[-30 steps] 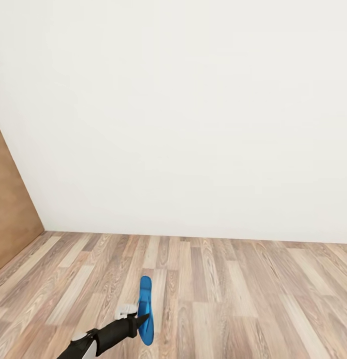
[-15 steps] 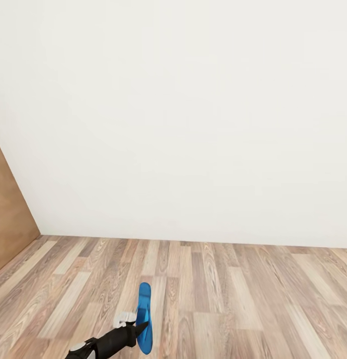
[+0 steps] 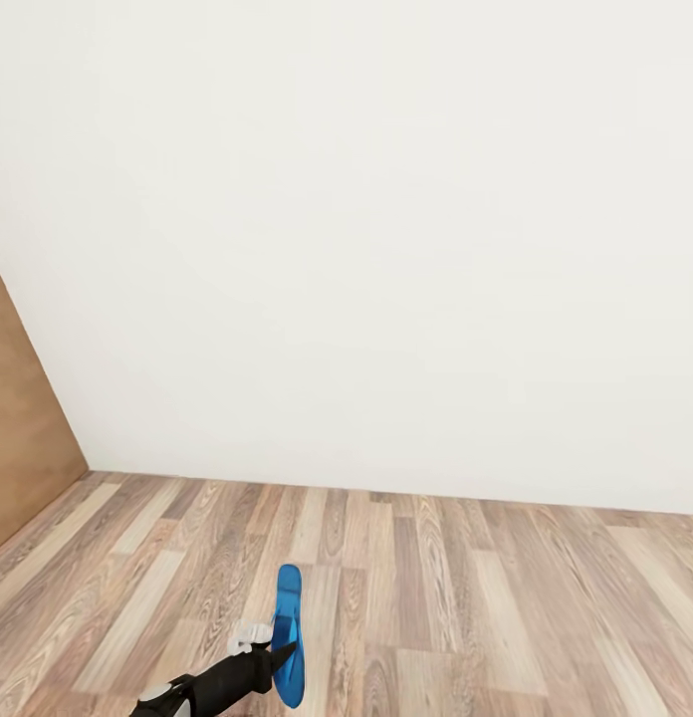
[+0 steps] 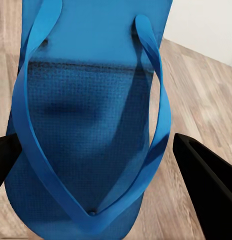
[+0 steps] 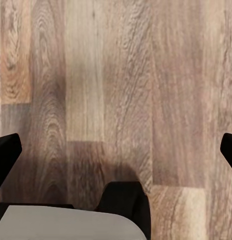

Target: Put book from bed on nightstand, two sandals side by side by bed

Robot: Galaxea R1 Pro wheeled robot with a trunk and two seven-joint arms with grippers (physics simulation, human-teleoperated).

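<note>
My left gripper (image 3: 282, 652) is shut on a bright blue sandal (image 3: 289, 637), which hangs edge-on just above the wood floor at the lower left of the head view. In the left wrist view the sandal (image 4: 91, 100) lies with its footbed showing between the two black fingers (image 4: 206, 185), its blue thong strap facing the camera. My right gripper (image 5: 116, 150) is open over bare floor planks, a black fingertip at each side of its wrist view. The book, the bed and the nightstand are out of view.
A plain white wall (image 3: 386, 249) stands straight ahead and meets the wood-plank floor (image 3: 466, 597). A tan wooden door (image 3: 23, 438) stands at the left edge. Part of my own pale and black body (image 5: 71, 220) shows below the right gripper.
The whole head view has shifted, so the foot of the wall sits lower in the picture now. The sandal has stayed in my left gripper, which shows slightly lower in the picture.
</note>
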